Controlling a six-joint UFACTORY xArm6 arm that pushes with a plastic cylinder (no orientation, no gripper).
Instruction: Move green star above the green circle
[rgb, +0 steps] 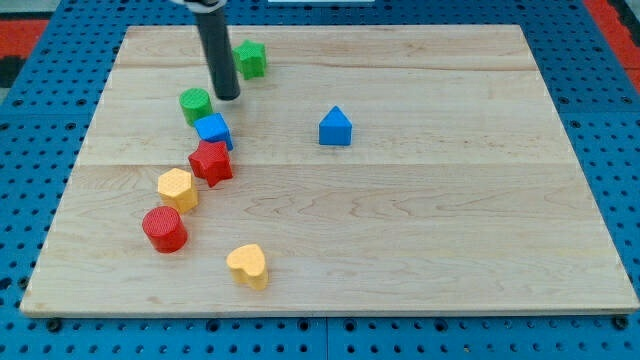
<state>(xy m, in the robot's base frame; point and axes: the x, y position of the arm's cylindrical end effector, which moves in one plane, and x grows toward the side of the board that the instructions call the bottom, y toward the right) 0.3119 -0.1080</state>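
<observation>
Bright, even overhead light falls on the counter (400, 230), blocks cast short soft shadows, focus sharp throughout, no glare.

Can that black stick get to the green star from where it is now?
Probably yes. My tip sits just below-left of the green star, with bare board between them. The green circle lies on its other side, not blocking.

Lab-style robot test bench: pale wooden board (400, 230) laid on blue perforated pegboard (40, 110), small coloured toy blocks scattered left, red surface at far corners.
</observation>
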